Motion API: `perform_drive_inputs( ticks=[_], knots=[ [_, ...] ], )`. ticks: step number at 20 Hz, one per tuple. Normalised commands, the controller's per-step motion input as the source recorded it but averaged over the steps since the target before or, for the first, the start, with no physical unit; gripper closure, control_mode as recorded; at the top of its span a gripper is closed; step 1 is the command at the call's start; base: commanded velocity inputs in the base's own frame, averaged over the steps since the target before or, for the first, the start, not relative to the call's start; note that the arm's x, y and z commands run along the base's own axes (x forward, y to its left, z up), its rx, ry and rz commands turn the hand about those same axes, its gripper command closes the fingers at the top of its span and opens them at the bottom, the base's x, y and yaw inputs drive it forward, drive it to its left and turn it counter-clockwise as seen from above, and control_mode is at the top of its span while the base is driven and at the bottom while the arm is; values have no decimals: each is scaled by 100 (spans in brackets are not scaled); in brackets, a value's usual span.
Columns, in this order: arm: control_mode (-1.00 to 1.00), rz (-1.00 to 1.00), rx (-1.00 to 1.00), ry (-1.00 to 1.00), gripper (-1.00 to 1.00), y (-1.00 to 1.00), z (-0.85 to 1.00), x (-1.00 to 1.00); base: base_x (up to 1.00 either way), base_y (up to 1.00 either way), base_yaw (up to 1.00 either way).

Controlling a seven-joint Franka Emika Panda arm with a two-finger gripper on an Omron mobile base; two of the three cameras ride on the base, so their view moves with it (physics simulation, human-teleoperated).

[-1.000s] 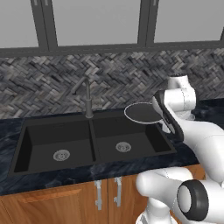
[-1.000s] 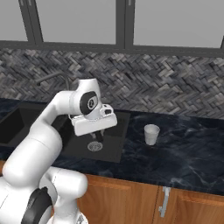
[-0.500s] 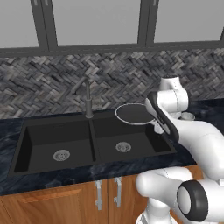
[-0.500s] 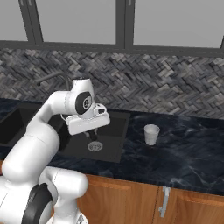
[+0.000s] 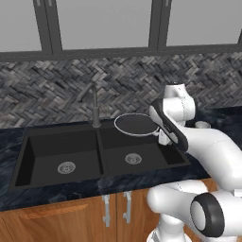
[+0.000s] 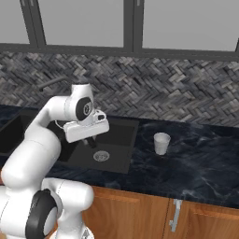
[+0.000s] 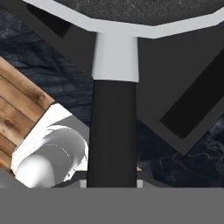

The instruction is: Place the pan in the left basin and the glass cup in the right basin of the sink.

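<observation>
Going left to right: the left basin (image 5: pixel 61 156) of the sink (image 5: pixel 28 134) has nothing in it yet, so no part of the job is done.

Next comes the right basin (image 5: pixel 137 153), w/ nothing in it either. The pan (image 5: pixel 137 124) hangs in the air over the back of this basin, flat & level, just right of the faucet (image 5: pixel 94 106). I think it needs to go further left, past the divider, then down.

The hand (image 5: pixel 163 137) is at the pan's right side, pinching the black handle (image 7: pixel 113 127), which runs straight up the middle of the hand view. So the pan sits just left of the hand, touching it thru the handle.

Far right, the glass cup (image 6: pixel 161 143) stands upright on the bench (image 6: pixel 200 163), well apart from the hand. It waits for its turn in the right basin.
</observation>
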Motion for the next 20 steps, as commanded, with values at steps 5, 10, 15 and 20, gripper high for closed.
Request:
perform_drive_inputs(
  ticks=[5, 10, 15, 20],
  knots=[
    [-100, 9, 1, 1, 100, 36, -11, 0, 0, 0, 0],
    [-100, 5, 1, 3, 100, 40, -14, 0, 0, 0, 0],
    [-100, 0, 3, 9, 100, 45, -12, 0, 0, 0, 0],
    [-100, 0, 4, 3, 100, 48, -8, 0, 0, 0, 0]
  ],
)
